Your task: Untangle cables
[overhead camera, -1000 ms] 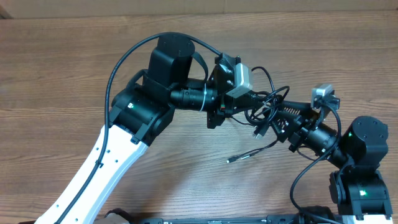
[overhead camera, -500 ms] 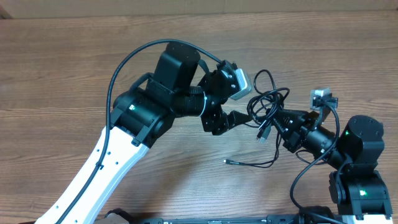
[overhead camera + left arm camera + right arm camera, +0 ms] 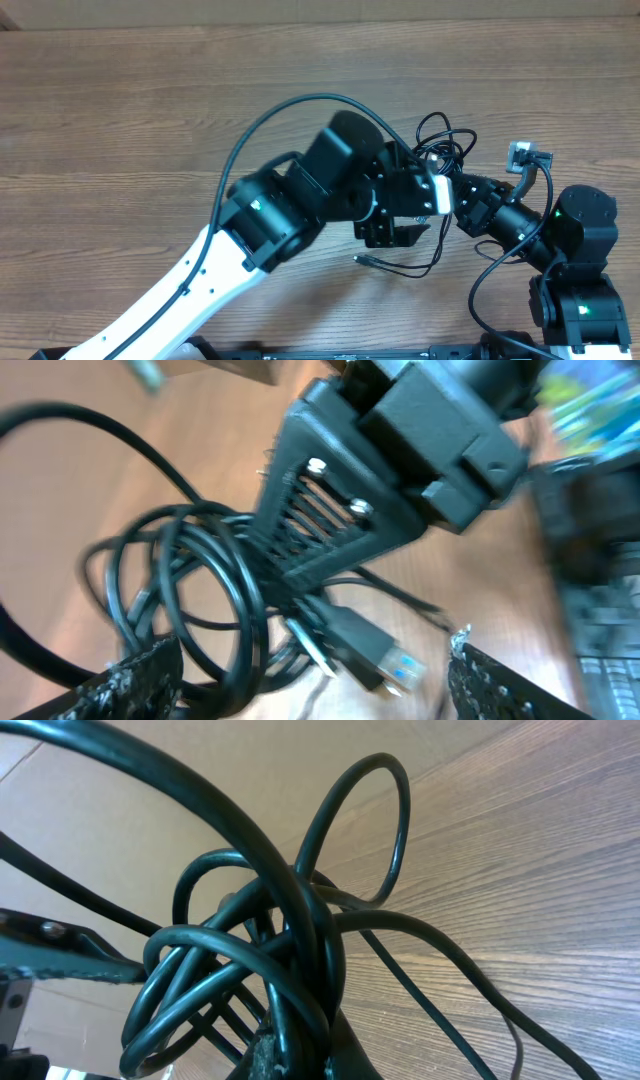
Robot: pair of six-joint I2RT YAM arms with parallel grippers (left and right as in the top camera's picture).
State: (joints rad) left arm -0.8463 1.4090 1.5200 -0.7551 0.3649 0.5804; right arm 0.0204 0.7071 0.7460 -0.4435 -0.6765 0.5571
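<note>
— The brown wood-grain table [image 3: 120, 130] lies bare to your left and far side, so there's room to pull. Your left gripper [image 3: 320, 685] faces the knot with its fingers spread wide.
— And the right gripper [image 3: 300, 565]?
— It's pinching the thin black cables [image 3: 300, 950] at the bundle, loops fanning out beyond it. The black plug with a teal tip [image 3: 385, 658] hangs just below those jaws, pointing between your left fingers. I'd take that one.

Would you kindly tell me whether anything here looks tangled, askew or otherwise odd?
The thin black cables form a knotted bundle of loops clamped in the right gripper. One silvery-tipped plug end trails loose on the wooden table. Nothing looks damaged.
</note>
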